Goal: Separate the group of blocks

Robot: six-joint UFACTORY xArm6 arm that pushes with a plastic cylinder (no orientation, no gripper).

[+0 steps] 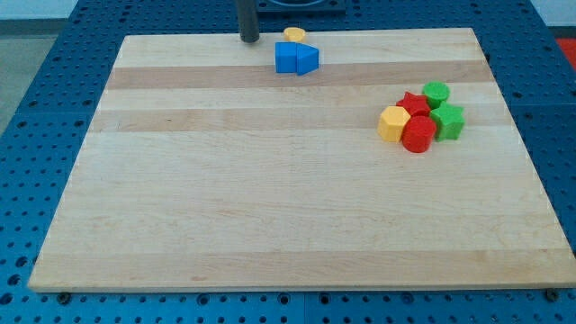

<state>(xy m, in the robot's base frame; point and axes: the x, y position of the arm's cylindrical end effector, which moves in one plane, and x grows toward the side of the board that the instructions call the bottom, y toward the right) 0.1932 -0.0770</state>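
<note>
A tight group sits at the view's right: a yellow hexagonal block [392, 123], a red star block [414, 103], a red round block [418, 134], a green round block [436, 93] and a green star block [447, 121], all touching their neighbours. Near the view's top, a blue square block [286, 58] touches a blue triangular block [308, 60], with a yellow flat block [294, 34] just above them. My tip [249, 40] rests on the board's top edge, left of the blue blocks and far from the group.
The wooden board [270, 198] lies on a blue perforated table [36, 135]. The rod's dark body rises out of the view's top.
</note>
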